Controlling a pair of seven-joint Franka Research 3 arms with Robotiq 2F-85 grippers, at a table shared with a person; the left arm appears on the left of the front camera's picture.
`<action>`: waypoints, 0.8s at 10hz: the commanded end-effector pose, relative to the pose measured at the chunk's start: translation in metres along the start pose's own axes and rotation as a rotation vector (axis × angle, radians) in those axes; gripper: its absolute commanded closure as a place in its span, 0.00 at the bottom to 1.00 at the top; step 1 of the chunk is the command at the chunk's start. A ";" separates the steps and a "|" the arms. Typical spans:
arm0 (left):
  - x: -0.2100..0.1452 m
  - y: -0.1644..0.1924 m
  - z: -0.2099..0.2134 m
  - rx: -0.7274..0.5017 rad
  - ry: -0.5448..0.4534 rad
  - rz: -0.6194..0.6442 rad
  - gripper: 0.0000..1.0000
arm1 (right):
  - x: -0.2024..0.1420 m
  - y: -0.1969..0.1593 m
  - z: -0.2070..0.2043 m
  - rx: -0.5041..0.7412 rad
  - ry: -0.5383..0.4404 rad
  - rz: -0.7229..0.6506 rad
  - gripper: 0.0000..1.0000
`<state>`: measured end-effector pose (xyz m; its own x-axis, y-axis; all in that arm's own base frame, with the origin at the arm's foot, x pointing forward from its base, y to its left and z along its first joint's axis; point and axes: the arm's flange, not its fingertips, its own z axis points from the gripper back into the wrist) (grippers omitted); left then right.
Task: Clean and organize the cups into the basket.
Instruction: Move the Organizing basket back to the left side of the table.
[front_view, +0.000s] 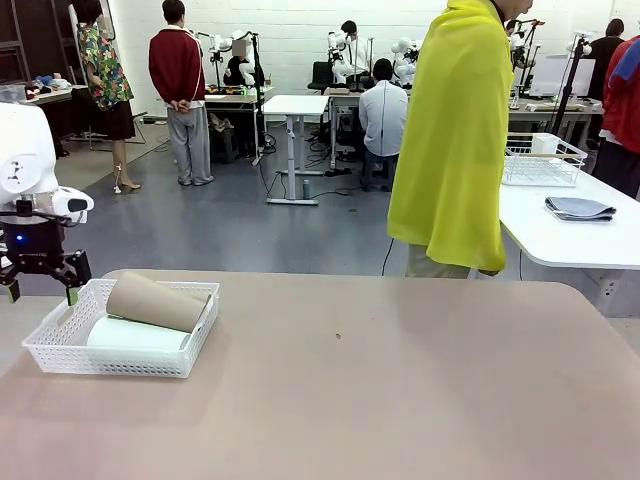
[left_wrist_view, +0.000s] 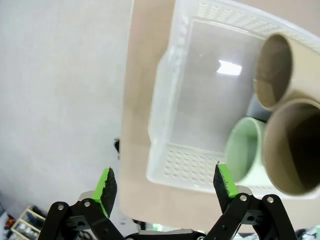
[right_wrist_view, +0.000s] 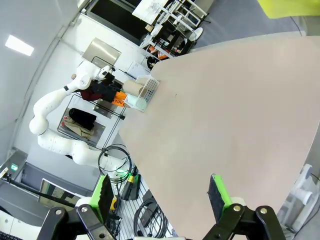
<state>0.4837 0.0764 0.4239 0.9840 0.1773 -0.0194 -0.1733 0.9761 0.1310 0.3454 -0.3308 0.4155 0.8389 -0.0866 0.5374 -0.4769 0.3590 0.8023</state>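
Note:
The white lattice basket (front_view: 112, 362) stands at the table's left end. Two brown cups lie in it: one brown cup (front_view: 157, 302) rests across the top, above the pale mint cup (front_view: 135, 335). From above, the brown cups (left_wrist_view: 290, 150) and the mint cup (left_wrist_view: 245, 150) crowd one end of the basket (left_wrist_view: 190, 165), mouths toward the camera. My left gripper (front_view: 40, 290) hangs open just beyond the basket's left end, holding nothing; in its wrist view the left gripper (left_wrist_view: 165, 184) straddles the basket's end wall. My right gripper (right_wrist_view: 161, 194) is open and empty, high over the table's other end.
A person in a yellow cape (front_view: 455, 140) stands at the table's far edge. A white side table at the right carries a wire basket (front_view: 540, 160) and a folded grey cloth (front_view: 580, 208). The brown tabletop (front_view: 380, 380) stretches bare to the right of the basket.

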 end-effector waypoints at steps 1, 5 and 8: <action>-0.049 -0.018 0.041 -0.129 -0.031 0.094 0.00 | -0.003 0.001 -0.003 -0.011 -0.005 0.018 0.00; -0.174 -0.020 0.120 -0.165 -0.143 0.106 0.00 | -0.003 0.001 -0.003 -0.011 -0.005 0.018 0.00; -0.197 -0.044 0.121 -0.078 -0.237 0.137 0.00 | -0.003 0.001 -0.003 -0.011 -0.005 0.018 0.00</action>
<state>0.2907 -0.0068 0.5633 0.9527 0.2516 0.1706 -0.2550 0.9669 -0.0019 0.3456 -0.3302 0.4155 0.8387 -0.0861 0.5378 -0.4773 0.3593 0.8019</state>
